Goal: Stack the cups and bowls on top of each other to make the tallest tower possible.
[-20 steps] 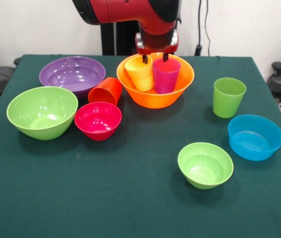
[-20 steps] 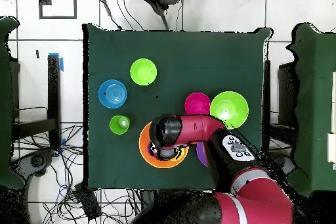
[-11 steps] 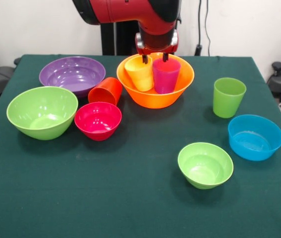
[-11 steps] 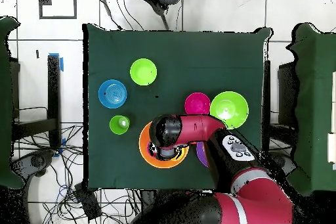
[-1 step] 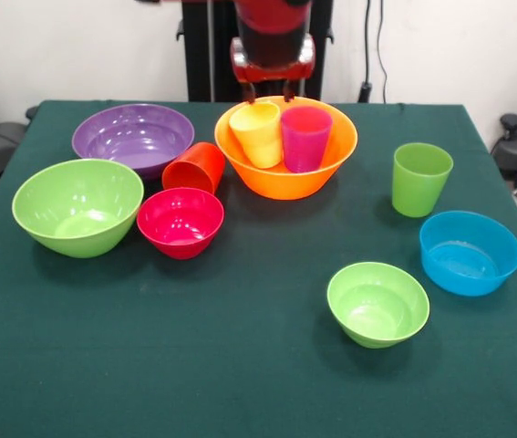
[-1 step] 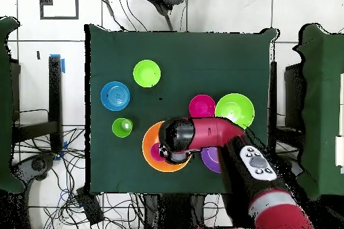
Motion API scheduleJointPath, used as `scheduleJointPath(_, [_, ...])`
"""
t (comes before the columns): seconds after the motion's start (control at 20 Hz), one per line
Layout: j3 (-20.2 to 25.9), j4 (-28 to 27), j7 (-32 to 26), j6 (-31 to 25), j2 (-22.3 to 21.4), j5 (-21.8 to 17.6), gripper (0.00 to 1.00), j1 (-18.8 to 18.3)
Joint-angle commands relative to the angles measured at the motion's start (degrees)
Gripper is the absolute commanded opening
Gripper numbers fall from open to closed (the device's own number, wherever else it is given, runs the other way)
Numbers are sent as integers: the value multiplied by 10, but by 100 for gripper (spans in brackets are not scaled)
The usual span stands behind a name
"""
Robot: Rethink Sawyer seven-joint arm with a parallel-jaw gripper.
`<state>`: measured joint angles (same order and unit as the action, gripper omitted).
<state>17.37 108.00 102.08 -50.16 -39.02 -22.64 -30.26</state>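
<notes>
A: How many bowls are counted on the tabletop (image 5: 240,365)?

B: Six bowls are counted: one large orange bowl (image 5: 285,178), one wide purple bowl (image 5: 132,137), one large light green bowl (image 5: 77,206), one small light green bowl (image 5: 377,303), one small pink-red bowl (image 5: 180,222) and one medium blue bowl (image 5: 470,252).

A: How many cups are counted?

B: Four cups are counted: one yellow cup (image 5: 257,134), one magenta cup (image 5: 305,138), one orange-red cup (image 5: 194,168) and one light green cup (image 5: 420,179). Ten vessels are thus recorded in total. No tool is counted.

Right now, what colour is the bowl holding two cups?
Orange bowl, clearest in the front view.
</notes>
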Motion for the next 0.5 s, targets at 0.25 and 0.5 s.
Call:
scheduleJointPath(0.25, [98,164,-121,75,-185,-9,100,-77])
scheduleJointPath(0.5, [148,235,-129,142,-257,-1,100,-135])
